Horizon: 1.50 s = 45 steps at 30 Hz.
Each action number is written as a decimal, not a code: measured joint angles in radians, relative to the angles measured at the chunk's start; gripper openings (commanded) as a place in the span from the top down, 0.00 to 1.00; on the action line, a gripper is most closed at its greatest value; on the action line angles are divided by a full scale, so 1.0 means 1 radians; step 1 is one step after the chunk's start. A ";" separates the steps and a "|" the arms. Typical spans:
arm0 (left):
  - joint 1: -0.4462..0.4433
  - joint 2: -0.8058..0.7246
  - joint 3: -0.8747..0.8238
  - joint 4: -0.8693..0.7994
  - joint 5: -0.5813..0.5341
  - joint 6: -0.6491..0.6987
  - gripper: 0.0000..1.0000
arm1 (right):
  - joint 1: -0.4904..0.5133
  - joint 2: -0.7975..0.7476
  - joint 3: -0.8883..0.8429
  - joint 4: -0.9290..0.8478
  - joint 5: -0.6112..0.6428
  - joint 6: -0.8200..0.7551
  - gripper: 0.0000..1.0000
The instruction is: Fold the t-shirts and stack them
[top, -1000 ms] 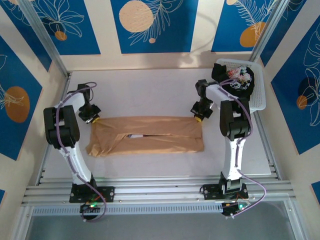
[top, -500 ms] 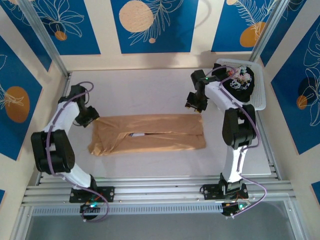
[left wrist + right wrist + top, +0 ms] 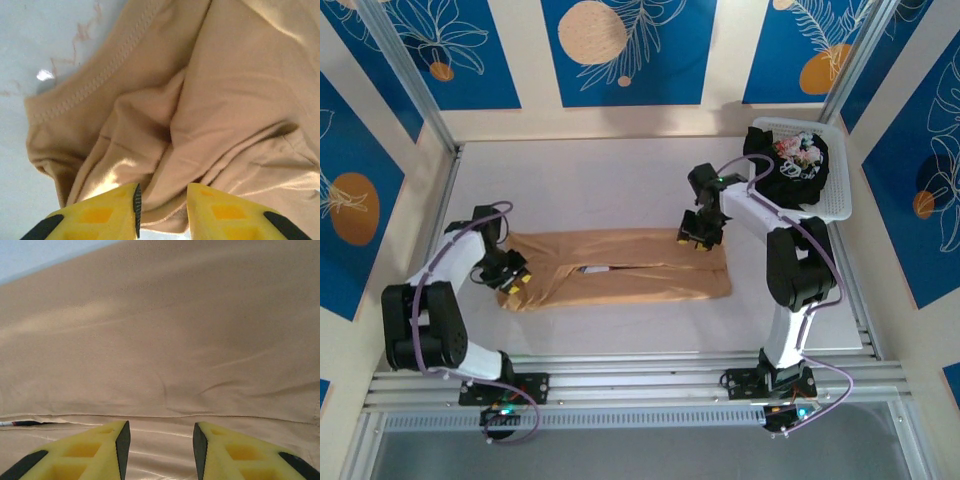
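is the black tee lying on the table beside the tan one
No, the black tee sits bunched in the white basket at the far right corner, apart from the tan tee.

White basket point(image 3: 837, 188), table's point(image 3: 600, 180) far-right corner

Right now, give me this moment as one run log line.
left gripper: open over tan t-shirt left end | right gripper: open over its right end | black t-shirt: in basket

Robot lab cell: aluminium frame rails point(image 3: 640, 383), white table point(image 3: 600, 175), blue printed wall panels point(image 3: 670, 75).
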 measured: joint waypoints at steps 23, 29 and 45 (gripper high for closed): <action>-0.182 0.146 -0.008 0.106 -0.070 -0.370 0.86 | -0.111 0.286 0.215 -0.182 0.109 -0.085 0.74; -0.114 0.163 0.029 0.093 -0.145 -0.278 0.87 | -0.108 0.275 0.181 -0.204 0.117 -0.074 0.75; -0.223 -0.030 0.158 -0.018 -0.221 -0.223 0.75 | -0.089 0.243 0.130 -0.210 0.137 -0.048 0.75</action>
